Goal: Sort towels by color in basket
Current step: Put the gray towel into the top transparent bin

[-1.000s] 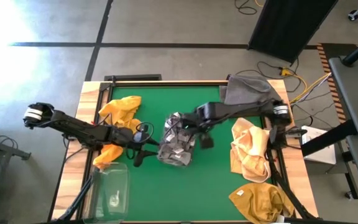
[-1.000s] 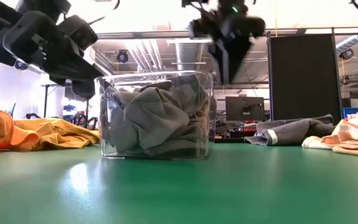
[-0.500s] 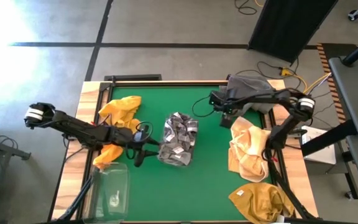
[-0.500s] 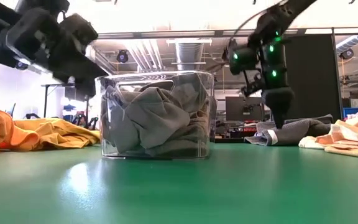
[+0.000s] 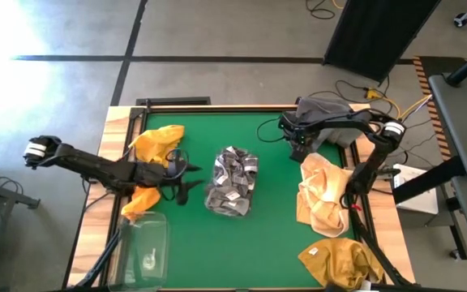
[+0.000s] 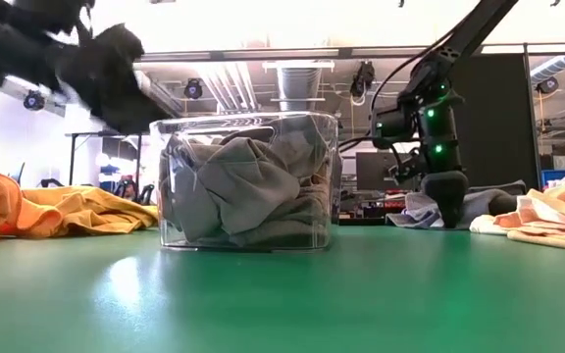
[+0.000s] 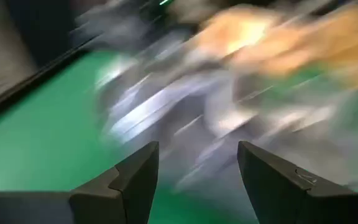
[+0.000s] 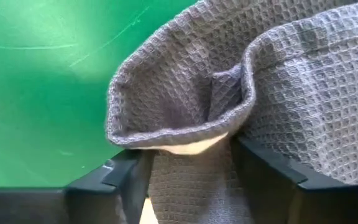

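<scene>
A clear basket (image 5: 214,172) in mid-table (image 6: 248,120) holds crumpled grey towels (image 6: 243,191). A dark grey waffle towel (image 5: 328,112) lies at the far right corner (image 6: 484,203). My right gripper (image 5: 296,144) is down on its edge, open (image 8: 191,171). Yellow towels (image 5: 157,141) lie at the left. A peach towel (image 5: 323,199) and a mustard one (image 5: 340,261) lie at the right. My left gripper (image 5: 182,180) hangs open (image 7: 197,165) left of the basket, touching nothing. My right gripper comes from above at the grey towel's edge nearest the basket. Its open fingers (image 8: 266,174) stand on either side of a raised fold (image 8: 185,132) of that edge, down in the cloth. The towel lies slack on the table.
A second clear basket (image 5: 147,243) stands at the near left corner. Bare green mat (image 5: 274,235) lies near the middle basket and between it and the right-hand towels. Cables (image 5: 396,109) run past the far right edge.
My right gripper has swung from above the middle basket toward the far right corner and come down onto the grey towel's edge. My left gripper has drawn back a little toward the table's left and is still moving.
</scene>
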Robot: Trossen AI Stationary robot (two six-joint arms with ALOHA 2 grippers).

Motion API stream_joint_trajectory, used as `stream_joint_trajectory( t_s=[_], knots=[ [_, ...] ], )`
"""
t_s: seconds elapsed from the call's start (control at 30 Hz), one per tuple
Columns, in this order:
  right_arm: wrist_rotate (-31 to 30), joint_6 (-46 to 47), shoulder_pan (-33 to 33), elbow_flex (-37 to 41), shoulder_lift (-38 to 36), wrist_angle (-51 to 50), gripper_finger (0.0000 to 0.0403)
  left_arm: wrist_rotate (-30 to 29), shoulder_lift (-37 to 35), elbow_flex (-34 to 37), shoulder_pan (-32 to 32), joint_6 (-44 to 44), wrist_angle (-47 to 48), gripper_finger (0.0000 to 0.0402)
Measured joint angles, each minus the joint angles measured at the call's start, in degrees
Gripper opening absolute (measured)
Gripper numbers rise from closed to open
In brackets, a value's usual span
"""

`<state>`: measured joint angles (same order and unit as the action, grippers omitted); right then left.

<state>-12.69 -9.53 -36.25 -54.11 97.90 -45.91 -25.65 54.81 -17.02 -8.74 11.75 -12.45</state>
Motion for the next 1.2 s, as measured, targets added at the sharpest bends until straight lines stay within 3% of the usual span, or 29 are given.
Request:
stream_joint_trajectory(
  t_s=[0.1, 0.23, 0.27, 0.37, 0.53, 0.7, 0.83, 0.97, 1.2],
  knots=[
    [-0.3, -1.4, 0.0, 0.0, 0.1, 0.5, 0.0138, -4.6, 0.6, 0.9, 0.8, 5.2, 5.6, 0.0204],
    [-1.5, -1.7, 0.0, 0.1, -1.3, 1.1, 0.0033, 5.0, 4.8, 3.6, 2.3, 5.3, -1.1, 0.0204],
    [-2.1, -1.7, 0.1, 0.1, -2.1, 1.1, 0.0024, 7.9, 6.2, 3.8, 2.6, 5.1, -3.2, 0.0204],
    [-4.8, -1.5, 1.7, 0.2, -5.5, -0.9, 0.0013, 12.5, 10.6, 4.0, 2.7, 4.9, -6.9, 0.0204],
    [-7.1, 1.0, 7.2, -4.5, -15.2, -6.7, 0.0010, 9.2, 19.0, 4.0, 3.1, 5.9, -15.8, 0.0204],
    [-6.8, 1.4, 16.3, -10.7, -24.8, -6.5, 0.0009, 11.3, 27.1, 1.8, 3.1, 6.0, -23.6, 0.0204],
    [-6.3, 0.6, 24.6, -16.5, -29.6, -3.0, 0.0009, 13.3, 31.6, -2.7, 3.1, 7.5, -24.7, 0.0204],
    [-6.2, -2.2, 30.3, -22.3, -32.5, 3.4, 0.0009, 15.8, 33.3, -7.5, 3.0, 7.4, -16.0, 0.0204],
    [-6.1, -5.6, 33.6, -31.9, -32.7, 13.2, 0.0009, 14.2, 27.6, -18.0, 2.9, 10.3, 16.0, 0.0204]
  ],
)
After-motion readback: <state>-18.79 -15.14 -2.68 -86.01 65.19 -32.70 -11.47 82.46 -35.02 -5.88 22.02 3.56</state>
